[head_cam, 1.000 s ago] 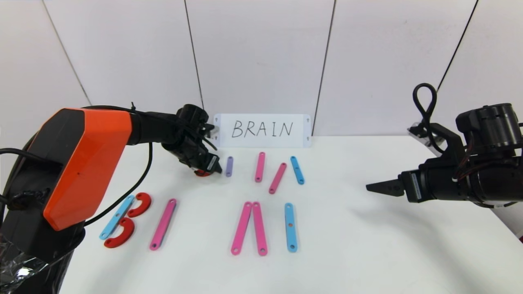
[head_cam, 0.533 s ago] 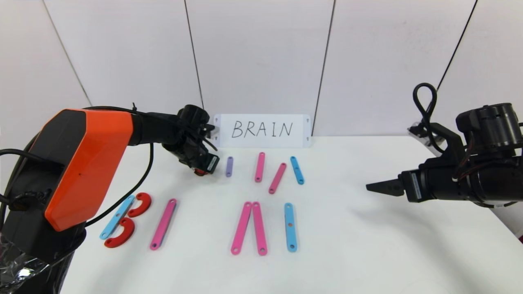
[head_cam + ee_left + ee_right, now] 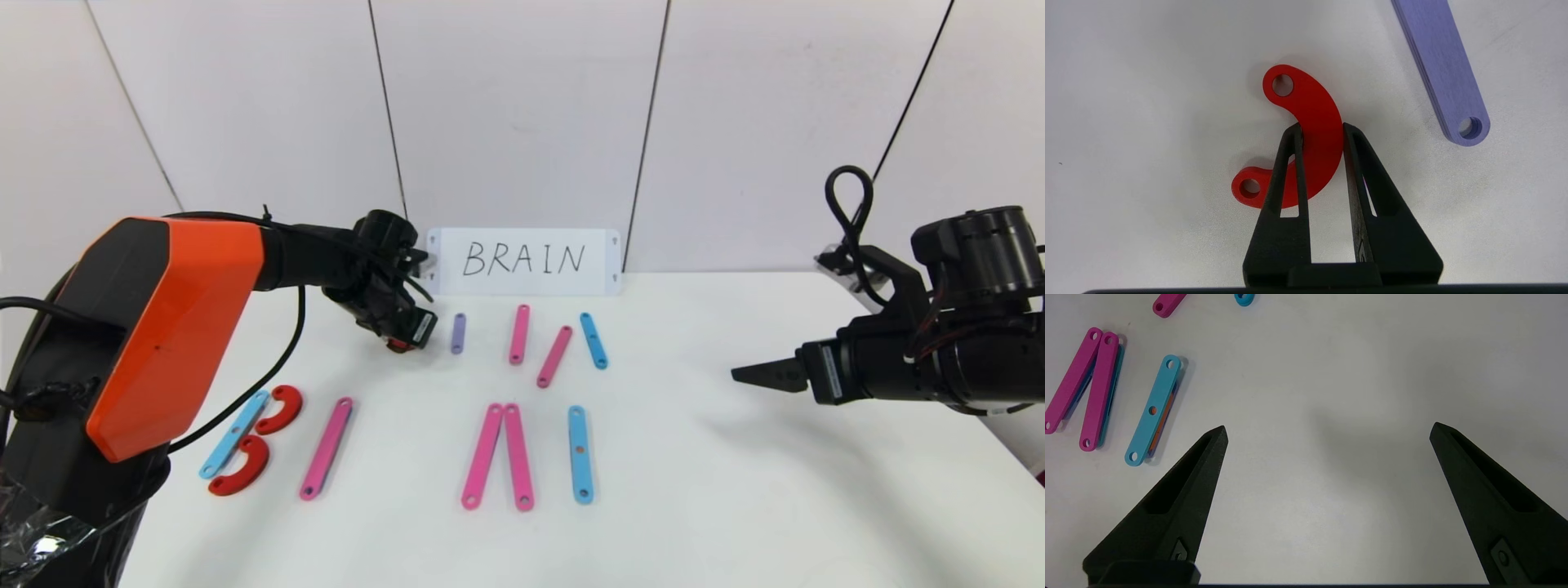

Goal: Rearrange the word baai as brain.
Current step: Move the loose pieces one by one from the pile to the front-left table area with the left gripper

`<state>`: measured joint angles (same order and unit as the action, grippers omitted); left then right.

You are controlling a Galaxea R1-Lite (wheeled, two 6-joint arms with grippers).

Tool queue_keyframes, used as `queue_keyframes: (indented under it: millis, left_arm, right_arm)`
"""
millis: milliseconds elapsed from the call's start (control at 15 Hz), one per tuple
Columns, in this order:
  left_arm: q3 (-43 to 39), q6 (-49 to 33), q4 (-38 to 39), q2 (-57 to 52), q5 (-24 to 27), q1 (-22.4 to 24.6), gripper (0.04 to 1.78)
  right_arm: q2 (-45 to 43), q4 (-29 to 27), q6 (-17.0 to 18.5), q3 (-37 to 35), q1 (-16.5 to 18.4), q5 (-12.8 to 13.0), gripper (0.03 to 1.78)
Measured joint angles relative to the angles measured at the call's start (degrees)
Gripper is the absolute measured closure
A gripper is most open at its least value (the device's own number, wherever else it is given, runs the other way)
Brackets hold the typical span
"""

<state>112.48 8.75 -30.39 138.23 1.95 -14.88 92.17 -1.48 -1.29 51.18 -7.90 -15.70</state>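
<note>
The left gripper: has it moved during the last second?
Yes. The left gripper, shut on the red curve, drew slightly leftward, away from the purple strip.

I see a white card (image 3: 523, 260) handwritten "BRAIN" standing against the panelled wall (image 3: 522, 114) at the far edge of the white table (image 3: 735, 490), just beyond my left tool.

Pink strips (image 3: 326, 448): five. Blue strips (image 3: 234, 433): three. Purple strip (image 3: 458, 333): one. Red curves (image 3: 280, 409): three, one mostly hidden. White card (image 3: 522, 261): one.
</note>
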Motion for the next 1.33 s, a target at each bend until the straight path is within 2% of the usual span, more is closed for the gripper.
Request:
queue_keyframes:
  millis: [867,1333]
  left_arm:
    - [-4.61,-1.16,-0.63,-6.12,-0.24,-0.05,1.51]
    - [-5.95,-4.55,-2.43,-8.7,-4.16,-0.51,1.51]
  right_arm:
    - [0.11,-0.01,-0.11,-0.02,-0.17,0.27,0.08]
    - [0.11,-0.01,-0.18,-0.1,-0.2,0.35,0.08]
